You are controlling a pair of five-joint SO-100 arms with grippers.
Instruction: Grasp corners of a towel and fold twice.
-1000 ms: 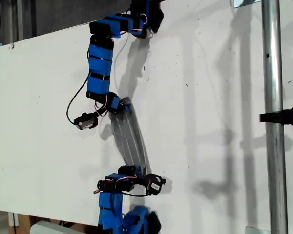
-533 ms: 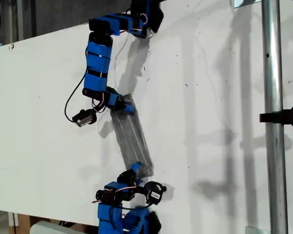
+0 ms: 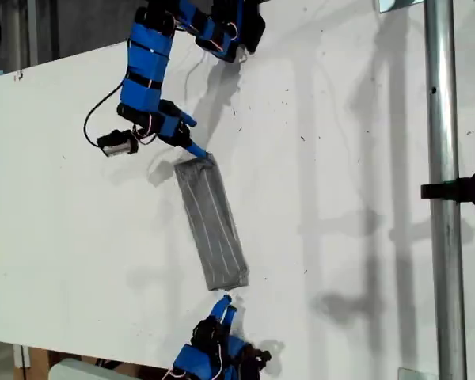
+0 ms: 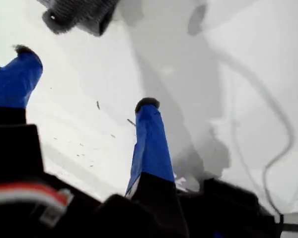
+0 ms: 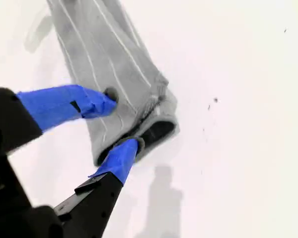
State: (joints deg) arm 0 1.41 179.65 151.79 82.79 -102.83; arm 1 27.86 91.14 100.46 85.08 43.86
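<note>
Bright, even light washes the white table (image 3: pixel 340 158); soft arm shadows fall toward 3 o'clock in the exterior view. Both wrist views are fairly sharp.

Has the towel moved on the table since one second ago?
Hardly. The towel now lies flat as a folded strip, and its upper end sits about where it did in the exterior view, away from the metal pole, which stayed fixed.

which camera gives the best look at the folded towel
The exterior view: the whole towel lies there as a long folded strip on the white table. My second wrist view shows only one end, between open fingers; my first wrist view catches just a corner.
</note>
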